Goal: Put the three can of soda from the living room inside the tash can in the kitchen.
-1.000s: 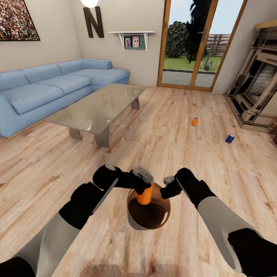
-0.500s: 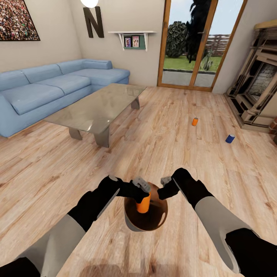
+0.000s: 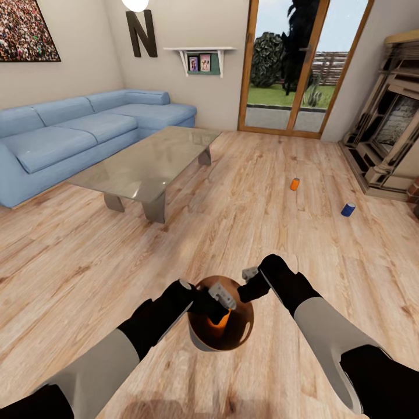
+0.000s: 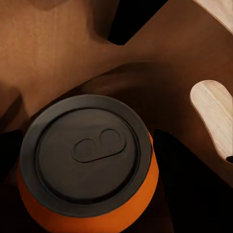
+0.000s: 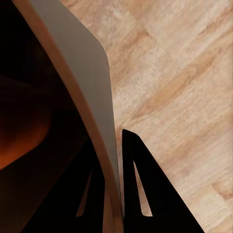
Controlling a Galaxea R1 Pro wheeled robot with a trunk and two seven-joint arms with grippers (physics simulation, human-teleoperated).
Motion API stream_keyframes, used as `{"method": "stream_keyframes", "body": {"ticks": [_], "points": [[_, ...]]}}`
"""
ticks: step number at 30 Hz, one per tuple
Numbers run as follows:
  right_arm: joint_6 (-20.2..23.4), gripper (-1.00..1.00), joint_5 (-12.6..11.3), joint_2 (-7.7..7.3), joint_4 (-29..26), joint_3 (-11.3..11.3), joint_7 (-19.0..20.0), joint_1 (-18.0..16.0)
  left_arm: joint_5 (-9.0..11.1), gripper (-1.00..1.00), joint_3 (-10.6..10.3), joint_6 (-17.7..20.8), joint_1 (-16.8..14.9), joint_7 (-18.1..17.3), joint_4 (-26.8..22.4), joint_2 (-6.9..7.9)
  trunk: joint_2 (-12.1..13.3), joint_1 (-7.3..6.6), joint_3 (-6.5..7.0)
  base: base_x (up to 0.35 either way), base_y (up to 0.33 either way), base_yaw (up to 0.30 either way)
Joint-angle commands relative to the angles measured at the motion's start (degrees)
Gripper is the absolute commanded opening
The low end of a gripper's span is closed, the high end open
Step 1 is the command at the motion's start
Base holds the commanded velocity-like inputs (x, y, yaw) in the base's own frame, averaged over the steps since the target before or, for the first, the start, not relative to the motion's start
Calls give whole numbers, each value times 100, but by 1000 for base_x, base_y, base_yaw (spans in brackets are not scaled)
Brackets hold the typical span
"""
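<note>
Pale wood floor [image 3: 75, 256] carries our work: we count one trash can [image 3: 247, 331], its rim pinched by our right end effector [image 3: 251, 273], and three soda cans. One orange can [image 4: 87, 165] sits inside under our left end effector [image 3: 224, 295], whose grip we cannot tell. One orange can [image 3: 295, 184] and one blue can [image 3: 348, 209] remain, well apart.

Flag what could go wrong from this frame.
1. The right gripper pinches only the thin rim of the bin between its fingers. With the orange can inside, the bin may tilt or slip.
2. The left gripper sits low inside the bin; pulling out could knock the wall and jar that rim hold.
3. Another orange can and a blue can lie on the floor ahead, where the base could hit them.
</note>
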Motion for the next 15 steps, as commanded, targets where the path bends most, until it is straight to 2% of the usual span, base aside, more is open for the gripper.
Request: {"method": "stream_keyframes", "body": {"ticks": [1,15], "points": [[53,-100,-194,4,-1,-8,31,-1,-7,-100,-4,-5,0,-8,5,-2,0,0,0,0,0,0],[53,-100,-194,5,-1,-1,31,-1,-10,-100,-101,-2,0,51,25,-10,0,0,0,0,0,0]]}}
